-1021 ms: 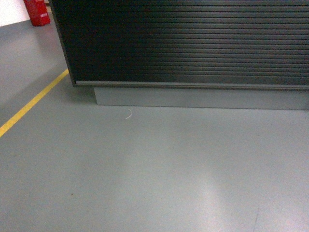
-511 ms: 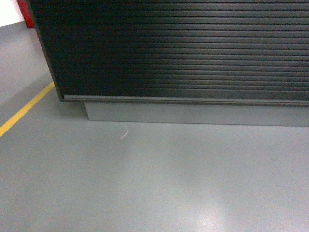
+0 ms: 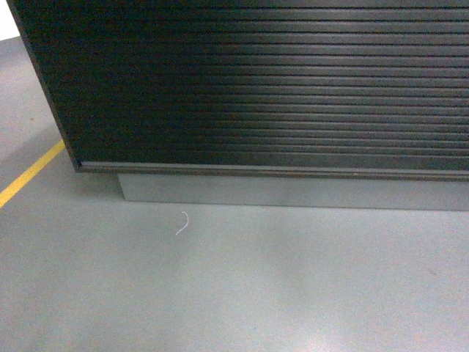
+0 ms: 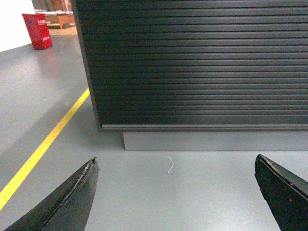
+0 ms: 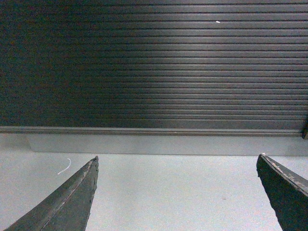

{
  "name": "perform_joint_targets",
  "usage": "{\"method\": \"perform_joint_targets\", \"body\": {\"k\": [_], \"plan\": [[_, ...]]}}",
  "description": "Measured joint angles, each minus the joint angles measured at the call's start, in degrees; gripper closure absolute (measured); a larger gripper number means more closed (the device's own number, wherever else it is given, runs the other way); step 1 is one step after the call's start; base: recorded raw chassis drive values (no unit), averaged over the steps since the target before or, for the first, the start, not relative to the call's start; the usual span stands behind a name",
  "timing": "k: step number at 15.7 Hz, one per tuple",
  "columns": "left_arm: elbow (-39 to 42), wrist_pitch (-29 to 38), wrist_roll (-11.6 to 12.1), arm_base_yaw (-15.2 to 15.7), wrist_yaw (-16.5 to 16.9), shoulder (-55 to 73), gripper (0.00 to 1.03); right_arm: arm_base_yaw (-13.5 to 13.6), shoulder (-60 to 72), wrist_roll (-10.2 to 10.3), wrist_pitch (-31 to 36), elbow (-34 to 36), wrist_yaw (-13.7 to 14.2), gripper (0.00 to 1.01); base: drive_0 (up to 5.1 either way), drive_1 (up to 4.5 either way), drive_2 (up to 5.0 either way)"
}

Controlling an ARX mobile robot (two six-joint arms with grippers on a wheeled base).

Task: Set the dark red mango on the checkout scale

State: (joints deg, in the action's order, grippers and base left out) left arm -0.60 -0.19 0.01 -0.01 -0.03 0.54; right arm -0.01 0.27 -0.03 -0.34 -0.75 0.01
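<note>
Mango is showing nowhere while you are facing the checkout (image 3: 278, 88) filling the upper frame, left gripper (image 4: 175, 192) and right gripper (image 5: 177, 192) gaping empty; expect glossy, slippery, bruisable fruit, gripped across its middle.

Dark tapered fingers, both wrist views

The left gripper (image 4: 175, 166) and right gripper (image 5: 177, 163) each showed two black, pointed fingers (image 4: 72, 197) with pale, perhaps scuffed, inner edges.

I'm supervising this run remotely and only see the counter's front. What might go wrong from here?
1. Both grippers, left and right, are open and empty, and no mango or scale shows, so the task has nothing to work with yet.
2. The checkout fills the upper half of the head view; driving closer may bump its grey plinth.
</note>
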Motion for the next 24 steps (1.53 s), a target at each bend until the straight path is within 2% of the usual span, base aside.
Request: {"method": "perform_joint_targets", "body": {"k": [14,24], "plan": [[0.0,0.1,0.0,0.0,0.0,0.0,0.05,0.0,0.0,0.0,0.3,0.0,0.0,0.03,0.0,4.3,-4.3],[0.0,0.0,0.0,0.0,0.0,0.0,0.05,0.0,0.0,0.0,0.1,0.0,0.0,0.03,0.0,0.0,0.0]]}}
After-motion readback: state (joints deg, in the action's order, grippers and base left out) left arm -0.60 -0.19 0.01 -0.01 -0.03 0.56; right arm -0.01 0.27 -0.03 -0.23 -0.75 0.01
